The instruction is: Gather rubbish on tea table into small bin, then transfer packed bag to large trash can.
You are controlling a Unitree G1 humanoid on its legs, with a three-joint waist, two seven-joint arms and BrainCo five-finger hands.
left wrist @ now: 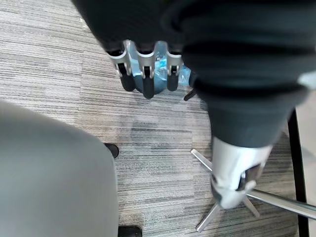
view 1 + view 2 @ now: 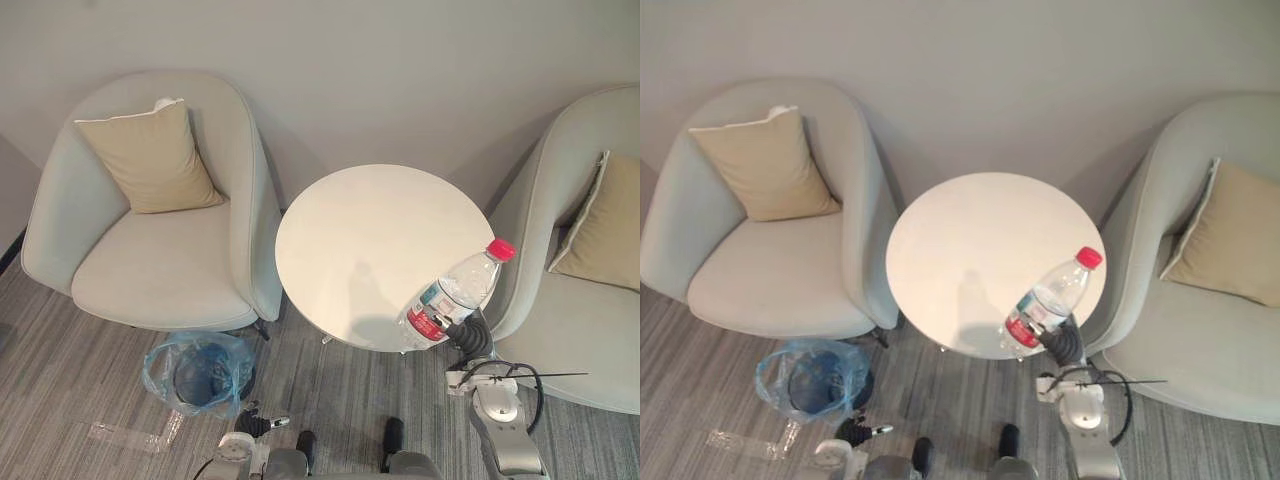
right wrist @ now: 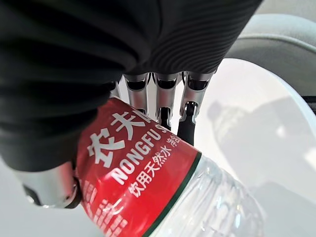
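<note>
A clear plastic bottle (image 2: 455, 298) with a red cap and a red label is tilted over the near right rim of the round white tea table (image 2: 365, 235). My right hand (image 2: 471, 336) is shut on its lower end, and the fingers (image 3: 163, 94) curl behind the label of the bottle (image 3: 158, 197). The small bin (image 2: 198, 374), lined with a blue bag, stands on the carpet left of the table. My left hand (image 2: 256, 425) hangs low just near of the bin with its fingers (image 1: 145, 74) relaxed and holding nothing; the blue bag (image 1: 160, 66) shows past them.
A pale armchair (image 2: 160, 265) with a beige cushion stands left of the table, and another armchair (image 2: 590, 330) stands at the right. A clear plastic strip (image 2: 130, 436) lies on the carpet near the bin. Metal table legs (image 1: 256, 197) spread over the carpet.
</note>
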